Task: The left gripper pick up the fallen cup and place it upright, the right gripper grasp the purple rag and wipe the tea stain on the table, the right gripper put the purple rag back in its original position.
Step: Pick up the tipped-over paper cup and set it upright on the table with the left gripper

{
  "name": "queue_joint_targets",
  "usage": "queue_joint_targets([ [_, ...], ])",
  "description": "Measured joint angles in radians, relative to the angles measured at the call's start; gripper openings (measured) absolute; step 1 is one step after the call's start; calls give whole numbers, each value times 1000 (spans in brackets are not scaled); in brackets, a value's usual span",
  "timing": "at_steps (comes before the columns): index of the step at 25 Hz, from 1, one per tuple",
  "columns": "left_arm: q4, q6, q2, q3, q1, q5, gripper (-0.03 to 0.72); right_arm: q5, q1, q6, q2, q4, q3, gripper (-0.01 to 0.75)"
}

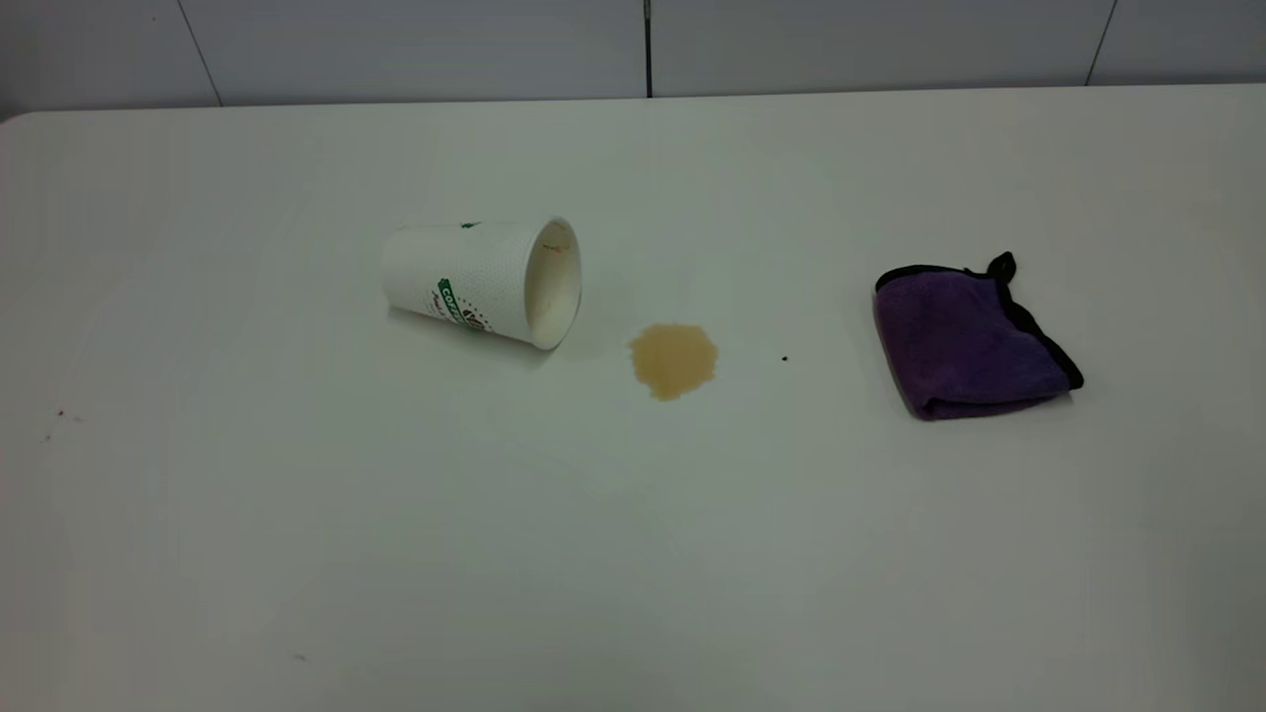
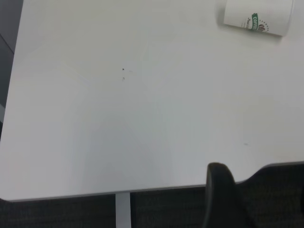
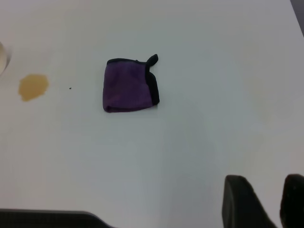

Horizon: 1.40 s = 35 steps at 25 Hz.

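Observation:
The white paper cup [image 1: 482, 282] lies on its side on the white table [image 1: 633, 554], its mouth facing the light-brown tea stain [image 1: 674, 360] just to its right. The folded purple rag [image 1: 969, 341] lies farther right. Neither arm shows in the exterior view. In the left wrist view my left gripper [image 2: 222, 192] is over the table's edge, far from the cup [image 2: 259, 16]. In the right wrist view my right gripper [image 3: 264, 185] is open and empty above bare table, well away from the rag [image 3: 129, 85] and the stain [image 3: 33, 87].
A tiny dark speck [image 1: 784, 358] sits between stain and rag. A few faint specks [image 1: 61, 415] mark the left of the table. A grey panelled wall [image 1: 633, 44] runs behind the far edge. The table's edge and a white leg [image 2: 122, 209] show in the left wrist view.

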Motion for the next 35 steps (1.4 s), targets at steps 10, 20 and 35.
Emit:
queue_joint_targets([
  [10,0,0,0,0,0,0,432,0,0,0,0,0,0,238],
  [20,0,-2,0,0,0,-56,430,0,0,0,0,0,0,238],
  [35,-55,9,562,-115,0,-364,428,0,0,0,0,0,0,238],
])
